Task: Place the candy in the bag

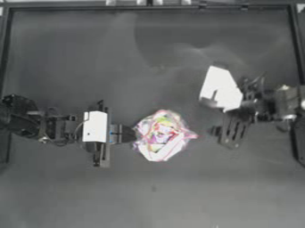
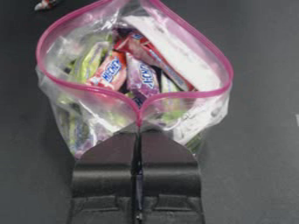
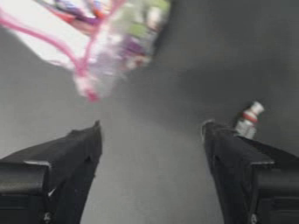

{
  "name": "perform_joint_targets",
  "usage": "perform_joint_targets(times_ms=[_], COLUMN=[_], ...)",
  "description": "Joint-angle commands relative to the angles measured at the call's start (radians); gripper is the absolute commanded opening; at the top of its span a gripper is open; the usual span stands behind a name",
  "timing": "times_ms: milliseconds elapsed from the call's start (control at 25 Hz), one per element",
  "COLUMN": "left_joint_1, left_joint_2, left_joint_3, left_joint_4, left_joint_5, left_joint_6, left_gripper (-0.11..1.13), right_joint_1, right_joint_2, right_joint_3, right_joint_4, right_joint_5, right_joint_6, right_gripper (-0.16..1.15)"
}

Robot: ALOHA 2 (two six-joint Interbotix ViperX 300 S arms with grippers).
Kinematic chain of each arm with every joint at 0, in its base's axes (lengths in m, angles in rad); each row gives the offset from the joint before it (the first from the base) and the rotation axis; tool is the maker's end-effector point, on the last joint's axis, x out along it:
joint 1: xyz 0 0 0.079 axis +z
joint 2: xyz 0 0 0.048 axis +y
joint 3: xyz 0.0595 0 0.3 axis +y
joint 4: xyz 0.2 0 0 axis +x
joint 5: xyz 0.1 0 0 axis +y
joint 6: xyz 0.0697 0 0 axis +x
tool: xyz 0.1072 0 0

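Pinching the pink zip strip, the left claw (image 2: 139,131) is clamped on the bag (image 2: 134,74) — crinkly clear plastic, its mouth a wide loop over glossy multicoloured wrappers. The right claw (image 3: 151,131) stands apart above the dark matte bench (image 1: 71,53); the candy (image 3: 248,119) — tiny, red-and-white, twisted — lies just beside one fingertip.
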Motion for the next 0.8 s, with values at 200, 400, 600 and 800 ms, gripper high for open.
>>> perform_joint_targets(times_ms=[200, 400, 600, 800], left_joint_1=[0.000, 0.000, 0.000, 0.000], left_joint_2=[-0.005, -0.005, 0.005, 0.008], left_joint_3=[-0.018, -0.028, -0.034, -0.035], left_joint_4=[0.000, 0.002, 0.005, 0.005], left_joint_5=[-0.008, -0.008, -0.008, -0.008], left_joint_6=[0.002, 0.002, 0.002, 0.003], left_gripper=[0.04, 0.04, 0.04, 0.04], right_joint_1=[-0.146, -0.198, -0.204, -0.207], right_joint_2=[-0.005, 0.023, 0.067, 0.129], right_joint_3=[0.051, 0.078, 0.080, 0.077], right_joint_4=[-0.006, 0.008, 0.008, 0.008], right_joint_5=[-0.037, -0.097, -0.115, -0.130], right_joint_6=[-0.003, -0.006, -0.002, -0.002], right_gripper=[0.96, 0.96, 0.96, 0.96])
